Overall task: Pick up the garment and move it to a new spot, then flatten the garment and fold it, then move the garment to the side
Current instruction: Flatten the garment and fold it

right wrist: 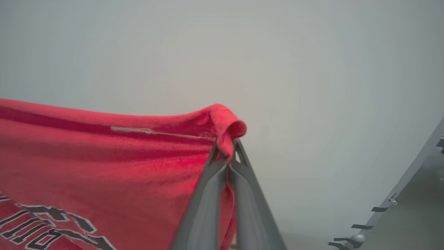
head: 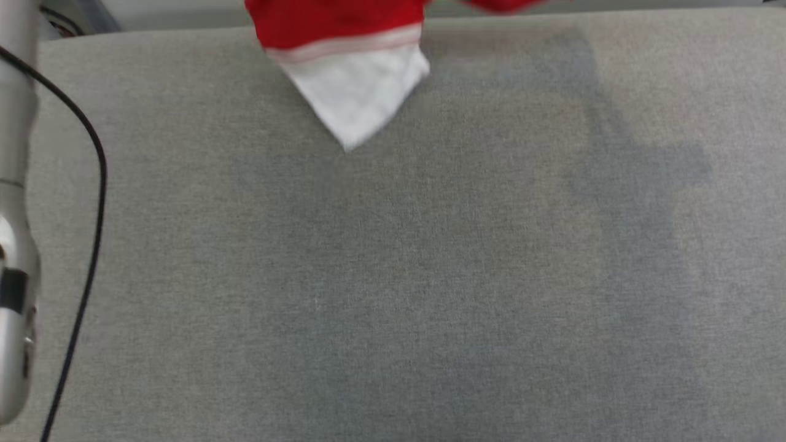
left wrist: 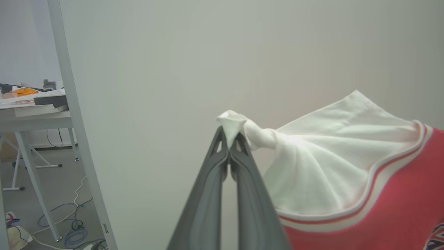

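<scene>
Over the far edge of the grey fabric surface [head: 393, 276], the garment [head: 353, 86] hangs in the air. Its red body runs off the top of the head view, and one white sleeve droops to a point above the surface; whether the tip touches it I cannot tell. A red-and-white stripe trim marks where sleeve meets body. The left gripper [left wrist: 229, 140] is clamped on a bunched tip of the white sleeve, fingers pressed together with a tuft of fabric poking out past them. The sleeve fans away from the pinch toward the red body. The right gripper [right wrist: 227, 149] is closed on a rolled red edge. The fabric stretches taut away from it, with black white-outlined lettering low on the cloth. A soft shadow lies across the surface's right half. Along the surface's left edge stands a silvery arm [head: 15, 245], with a black cable [head: 92, 196] curving down beside it.
</scene>
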